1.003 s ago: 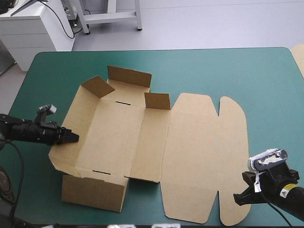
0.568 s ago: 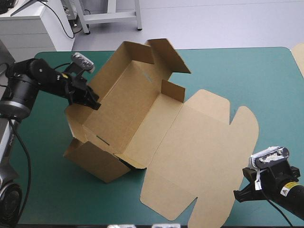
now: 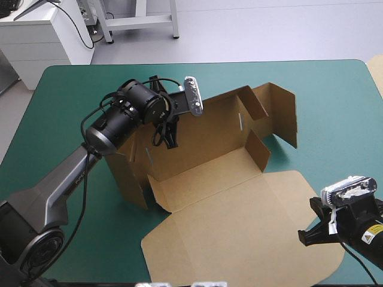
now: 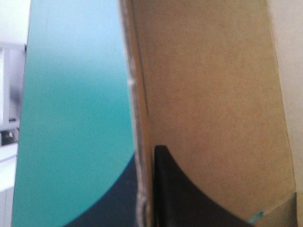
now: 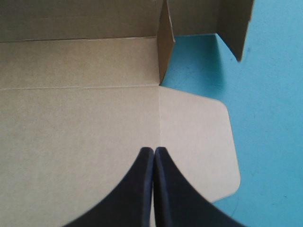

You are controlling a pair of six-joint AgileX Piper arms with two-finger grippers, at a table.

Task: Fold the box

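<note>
The raised walls of the brown cardboard box (image 3: 203, 128) stand as a barrier across the frame's centre, and the left black-fingered claw (image 3: 170, 142) is clamped on one wall. Its flat lid (image 3: 239, 239) covers the lower middle. The right claw (image 3: 304, 238), fingers together, sits at lower right. The teal-green bench (image 3: 335, 113) lies bare at upper right, along the top edge and at lower left.

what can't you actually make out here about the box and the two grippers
- High view: where the left gripper pinches the box; its own wrist covers the spot.
- Left wrist view: which wall is held; blurred board covers much of the view at close range.
- Right wrist view: whether the right gripper touches the lid or hovers above it.
</note>
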